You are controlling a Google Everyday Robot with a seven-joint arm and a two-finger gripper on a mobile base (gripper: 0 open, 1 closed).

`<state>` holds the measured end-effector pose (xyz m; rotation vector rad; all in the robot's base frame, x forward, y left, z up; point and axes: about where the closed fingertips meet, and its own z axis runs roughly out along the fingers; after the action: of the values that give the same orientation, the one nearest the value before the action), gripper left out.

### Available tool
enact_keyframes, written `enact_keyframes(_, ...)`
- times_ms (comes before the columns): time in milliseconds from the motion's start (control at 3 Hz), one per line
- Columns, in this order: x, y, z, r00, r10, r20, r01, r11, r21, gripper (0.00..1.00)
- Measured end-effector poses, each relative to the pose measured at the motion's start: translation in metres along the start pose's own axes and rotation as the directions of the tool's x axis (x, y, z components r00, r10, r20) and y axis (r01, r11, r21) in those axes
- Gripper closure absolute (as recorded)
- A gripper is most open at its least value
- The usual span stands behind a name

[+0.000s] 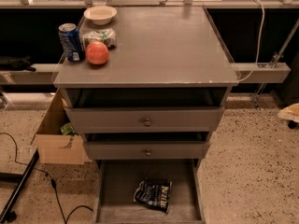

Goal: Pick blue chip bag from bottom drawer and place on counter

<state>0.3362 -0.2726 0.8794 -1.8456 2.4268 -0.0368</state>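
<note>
Well, I count one blue chip bag (153,195), crumpled navy with white lettering, flat toward the front edge of the open bottom drawer (112,190). Two knobbed drawers (117,119) sit above. The counter (163,45) carries along its left side one can (71,42), one bowl (100,14), one packet (100,35), one red fruit (97,53). My gripper is at the far right edge of view; its grip I cannot tell.
</note>
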Motion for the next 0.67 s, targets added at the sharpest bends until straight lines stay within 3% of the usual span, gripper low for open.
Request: enact_keyframes(667, -0.0069, -0.0089, -0.0090, 1.000, -0.013, 0.020, 0.013, 0.9996, 0.026, 0.00)
